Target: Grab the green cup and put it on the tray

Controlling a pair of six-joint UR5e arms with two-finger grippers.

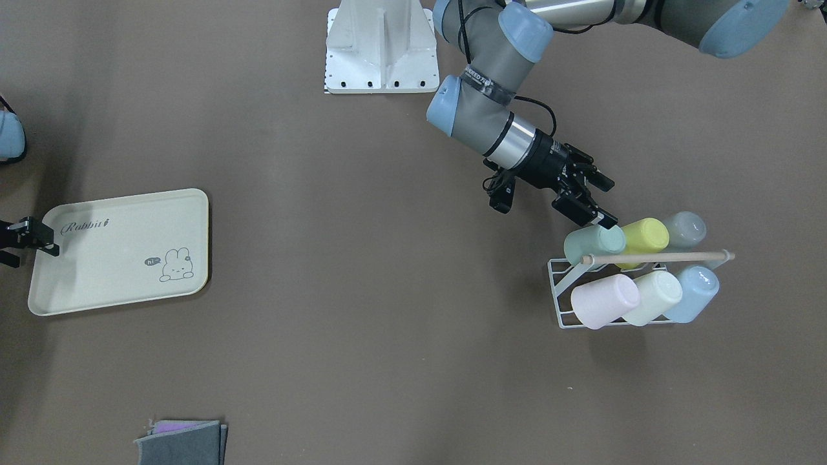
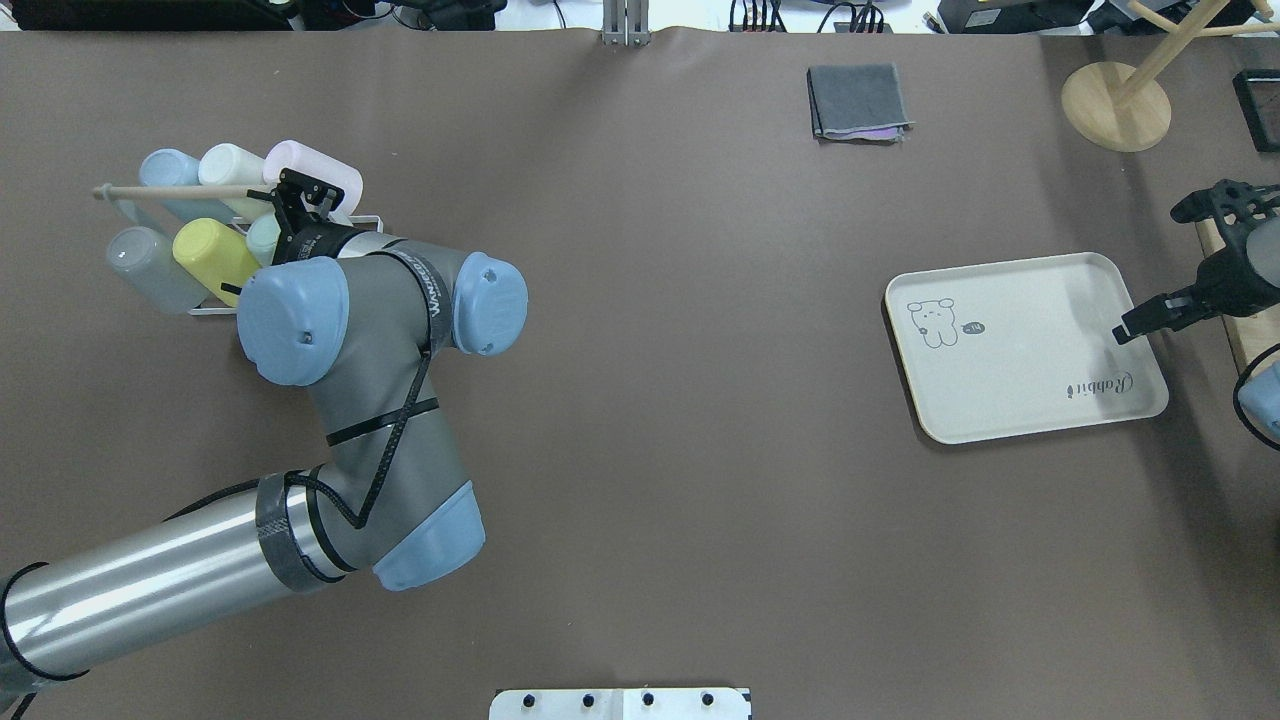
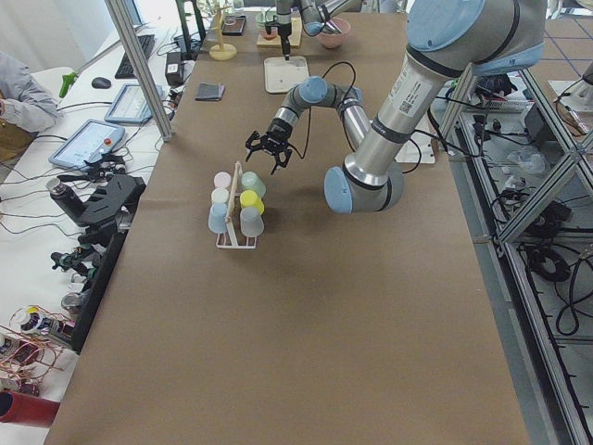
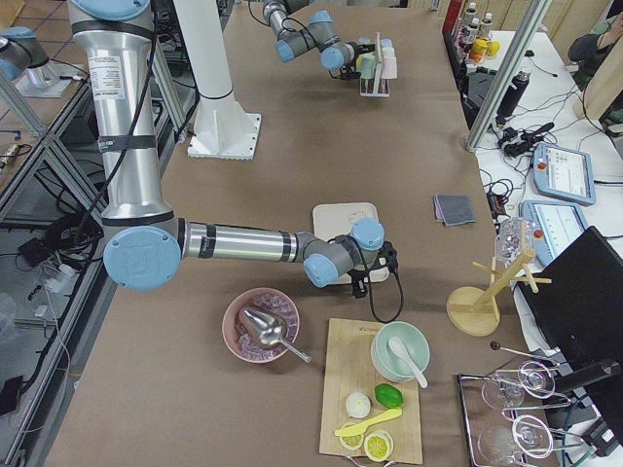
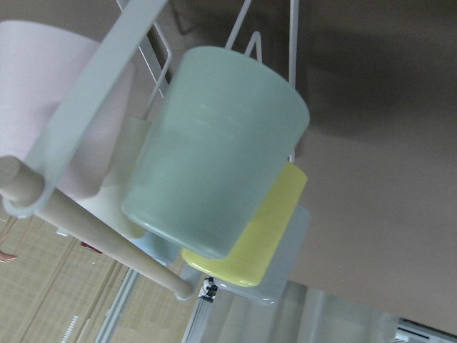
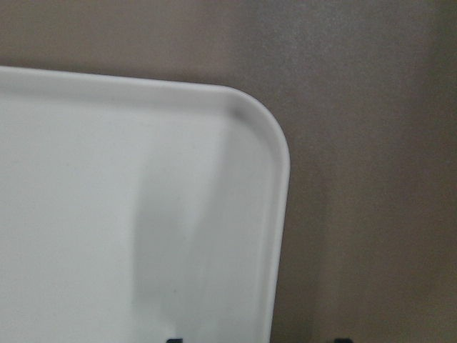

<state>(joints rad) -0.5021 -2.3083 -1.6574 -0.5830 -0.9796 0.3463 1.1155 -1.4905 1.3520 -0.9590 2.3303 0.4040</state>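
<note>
Overhead exterior: brown table (image 2: 700,400), tray (image 2: 1030,360), grey cloth (image 2: 858,100)

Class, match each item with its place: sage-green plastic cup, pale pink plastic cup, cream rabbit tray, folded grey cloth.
1 sage-green plastic cup
2 pale pink plastic cup
3 cream rectangular rabbit tray
4 folded grey cloth

A flat on brown table, right gripper at its rim
B in white wire rack, nearest left gripper
C alone near the table's edge
D in rack, across wooden rod from cup 1

Pairs: 1-B; 2-D; 3-A; 4-C
</note>
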